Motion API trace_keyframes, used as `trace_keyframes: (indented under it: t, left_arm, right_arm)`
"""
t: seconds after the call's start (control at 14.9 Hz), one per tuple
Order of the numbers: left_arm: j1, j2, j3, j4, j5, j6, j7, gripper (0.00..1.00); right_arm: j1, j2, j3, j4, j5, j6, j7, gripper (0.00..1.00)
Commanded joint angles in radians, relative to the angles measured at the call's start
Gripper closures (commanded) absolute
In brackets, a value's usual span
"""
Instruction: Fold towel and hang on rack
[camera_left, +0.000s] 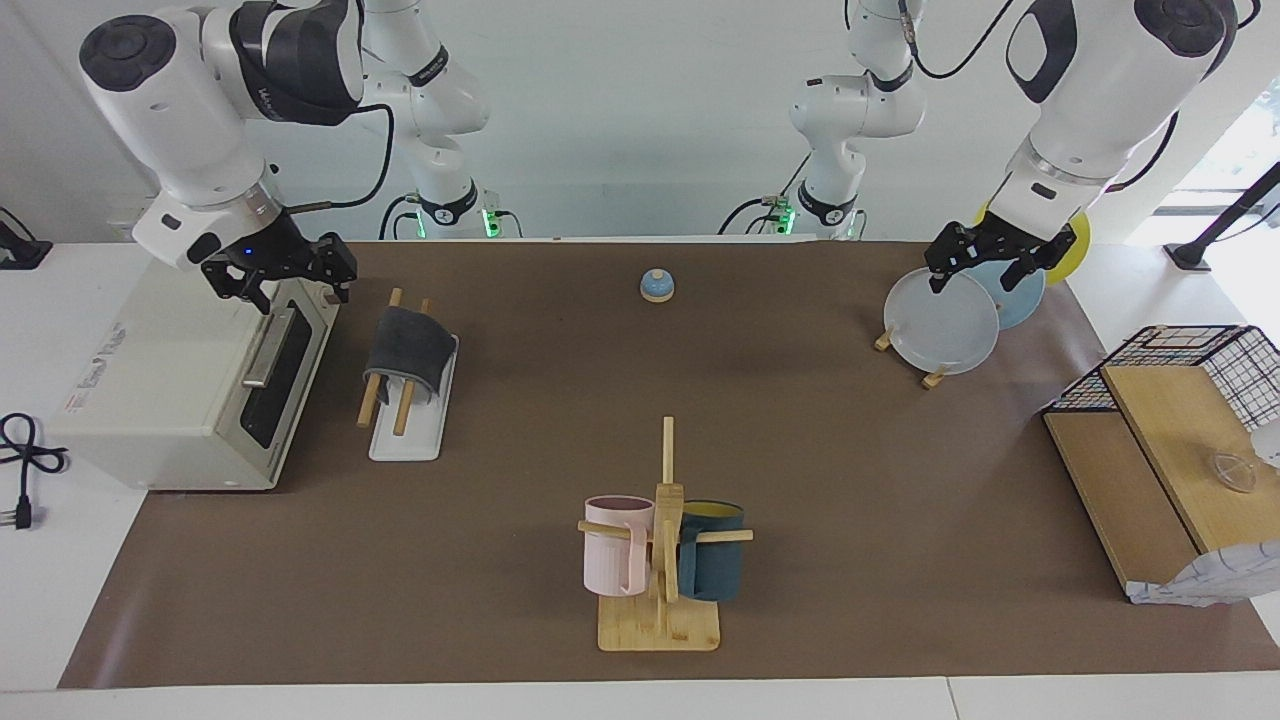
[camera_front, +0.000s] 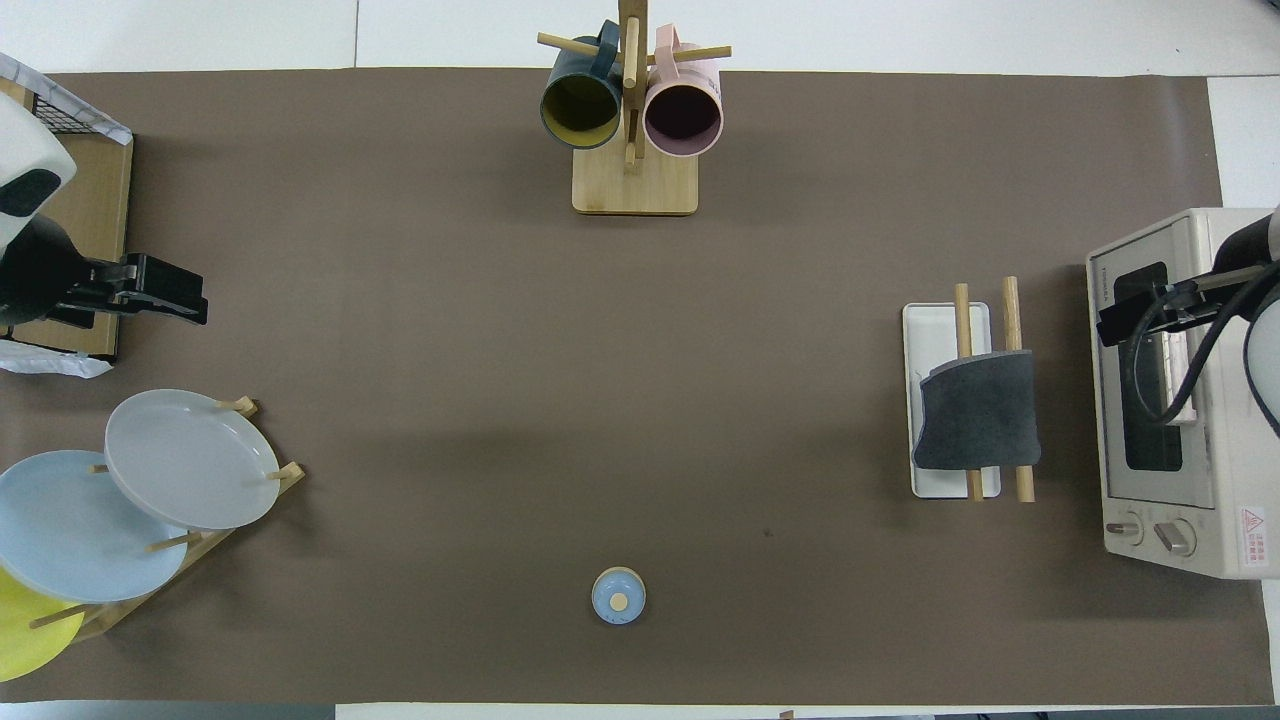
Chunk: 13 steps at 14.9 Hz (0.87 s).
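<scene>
Towel (camera_left: 408, 350) (grey face out) draped over rack's (camera_left: 407, 432) 2 rods.

A small dark brand word ran along the front frame of the white toaster oven (camera_front: 1170, 400) at the right arm's end of the table, its letters too small to read. A red-and-white warning sticker (camera_front: 1253, 524) sat beside the knobs, its triangle plain and its print illegible.
</scene>
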<state>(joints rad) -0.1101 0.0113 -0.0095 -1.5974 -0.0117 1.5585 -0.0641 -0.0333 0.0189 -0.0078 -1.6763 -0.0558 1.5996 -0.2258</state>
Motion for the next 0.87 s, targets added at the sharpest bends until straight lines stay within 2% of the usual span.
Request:
trace_keyframes:
  t: [0.0, 0.2, 0.27, 0.34, 0.81]
  left_arm:
    - [0.010, -0.014, -0.007, -0.013, 0.010, 0.008, 0.001, 0.00]
    - [0.010, -0.014, -0.007, -0.013, 0.010, 0.006, 0.001, 0.00]
    - [0.010, -0.014, -0.007, -0.013, 0.010, 0.006, 0.001, 0.00]
    - [0.010, -0.014, -0.007, -0.013, 0.010, 0.008, 0.001, 0.00]
    - [0.009, -0.014, -0.007, -0.013, 0.010, 0.006, 0.001, 0.00]
  right_arm:
    - [-0.004, 0.016, 0.006, 0.027, -0.019, -0.020, 0.017, 0.00]
    - [0.016, 0.021, 0.003, 0.052, -0.019, -0.047, 0.036, 0.00]
    - [0.104, 0.021, -0.048, 0.052, -0.018, -0.050, 0.039, 0.00]
    - [0.171, 0.021, -0.142, 0.052, -0.016, -0.056, 0.042, 0.00]
    - [0.167, 0.004, -0.158, 0.038, -0.002, -0.058, 0.103, 0.00]
